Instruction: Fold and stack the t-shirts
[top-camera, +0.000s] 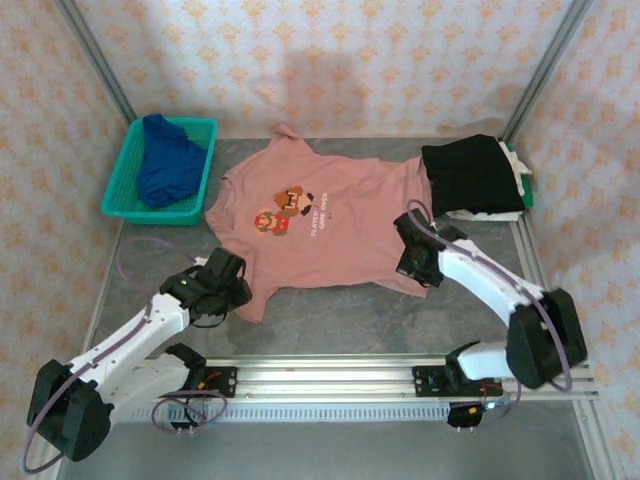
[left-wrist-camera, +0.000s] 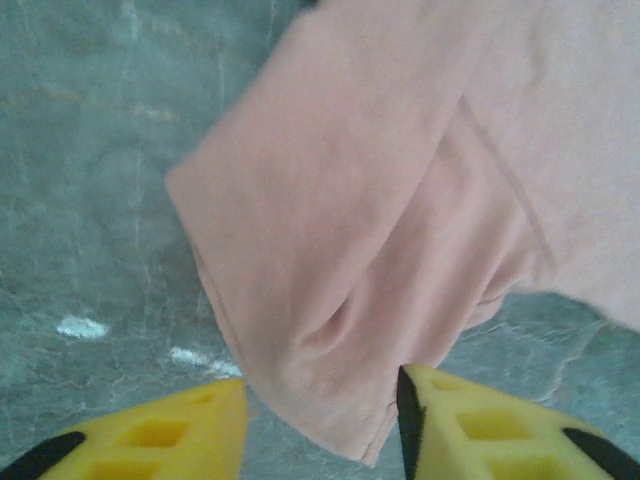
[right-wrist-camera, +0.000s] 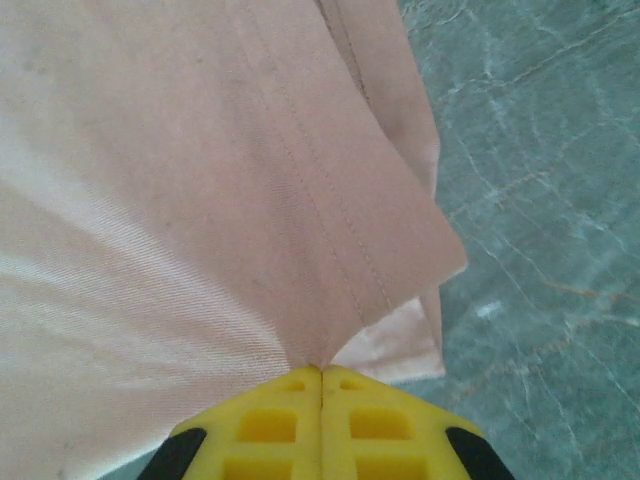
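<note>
Grey marbled table seen from above: a pink t-shirt lies spread flat and unfolded, print up, with a blue t-shirt crumpled in a teal basket to its left and a black t-shirt folded on a small pile to its right, so more than one shirt looks done and two remain. At the left wrist, the left gripper holds its yellow fingers wide, straddling a corner of the pink shirt. At the right wrist, the right gripper has its fingers pressed together, pinching the pink shirt's edge.
</note>
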